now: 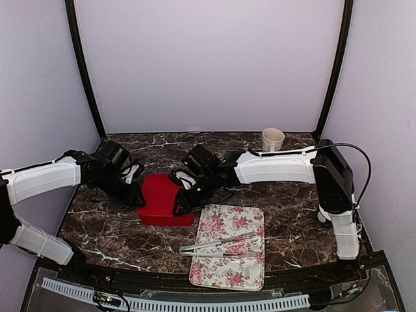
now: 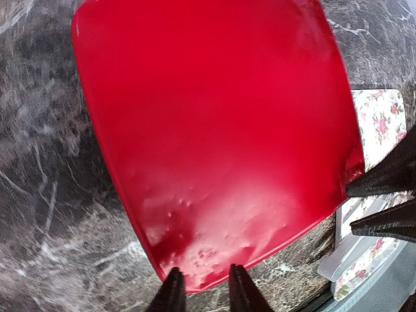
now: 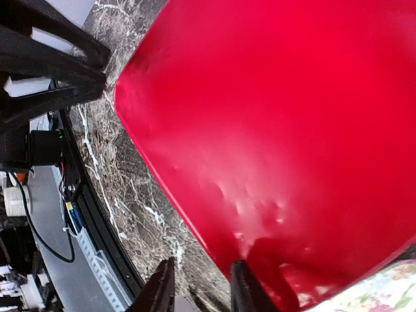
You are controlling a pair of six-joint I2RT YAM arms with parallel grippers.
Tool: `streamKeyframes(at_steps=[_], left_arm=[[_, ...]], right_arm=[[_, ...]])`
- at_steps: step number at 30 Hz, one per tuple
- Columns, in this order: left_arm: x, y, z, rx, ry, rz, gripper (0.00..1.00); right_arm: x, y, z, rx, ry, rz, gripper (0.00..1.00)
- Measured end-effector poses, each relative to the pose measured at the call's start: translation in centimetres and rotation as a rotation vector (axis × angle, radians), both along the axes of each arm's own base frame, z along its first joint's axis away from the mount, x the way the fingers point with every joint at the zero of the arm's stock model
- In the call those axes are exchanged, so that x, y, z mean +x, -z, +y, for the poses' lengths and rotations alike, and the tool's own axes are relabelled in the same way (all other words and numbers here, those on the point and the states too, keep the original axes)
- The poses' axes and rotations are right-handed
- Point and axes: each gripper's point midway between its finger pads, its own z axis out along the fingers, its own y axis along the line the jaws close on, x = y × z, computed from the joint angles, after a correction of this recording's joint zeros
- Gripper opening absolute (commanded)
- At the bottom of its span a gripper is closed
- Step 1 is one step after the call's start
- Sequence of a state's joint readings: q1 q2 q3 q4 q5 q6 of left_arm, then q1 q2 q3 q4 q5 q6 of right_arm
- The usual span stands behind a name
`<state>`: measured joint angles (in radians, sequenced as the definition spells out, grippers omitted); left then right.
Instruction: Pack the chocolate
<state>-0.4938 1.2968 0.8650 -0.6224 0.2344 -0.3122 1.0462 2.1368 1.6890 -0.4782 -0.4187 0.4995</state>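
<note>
Nearest, low in the top view, a floral tray (image 1: 250, 268) carries tongs (image 1: 221, 246) but no sweets. Just above it, mid-frame, the red box (image 1: 161, 198) sits closed on the marble table (image 1: 292, 218). The left gripper (image 2: 205, 268) is at its left edge and the right gripper (image 3: 202, 261) at its right, each with fingers a little apart, clamping nothing. No chocolate shows anywhere, so I can't say how it looks. I'd guess it's inside and the packing is nearly done, so next both arms should draw clear. A mug (image 1: 272, 139) stands upper right.
</note>
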Motion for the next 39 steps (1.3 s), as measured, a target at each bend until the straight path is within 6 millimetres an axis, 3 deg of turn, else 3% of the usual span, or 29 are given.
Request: streamKeyframes(at_steps=[4,7,13,17,23,28,34,39], left_arm=[[1.4,-3.0,-0.1,-0.010,-0.013,-0.089,0.53],[2.4,-5.0,-0.2,-0.017,-0.025,-0.149,0.67],[4.1,-8.1,-0.2,-0.020,-0.051,-0.234,0.95],[5.2,-10.5,-0.2,-0.039,-0.073,-0.294,0.99],[6.9,-15.4,0.2,-0.094,-0.120,-0.398,0.99],[8.1,-17.7,1.2,-0.120,-0.184,-0.439,0.99],[8.8,-17.8,2.1,-0.138,-0.253,-0.443,0.99],[8.4,-15.7,2.6,-0.147,-0.295,-0.414,0.99]], right_arm=[[1.1,-1.1,-0.6,0.008,0.032,-0.012,0.41],[2.3,-3.2,-1.3,0.035,0.064,-0.032,0.49],[4.8,-9.7,-3.2,0.132,0.133,-0.114,0.65],[6.1,-13.2,-5.8,0.175,0.189,-0.172,0.75],[7.8,-16.3,-11.5,0.191,0.300,-0.256,0.91],[8.4,-19.0,-18.1,0.219,0.426,-0.335,0.97],[8.7,-20.7,-26.8,0.231,0.623,-0.439,1.00],[7.4,-18.3,-32.2,0.184,0.761,-0.467,1.00]])
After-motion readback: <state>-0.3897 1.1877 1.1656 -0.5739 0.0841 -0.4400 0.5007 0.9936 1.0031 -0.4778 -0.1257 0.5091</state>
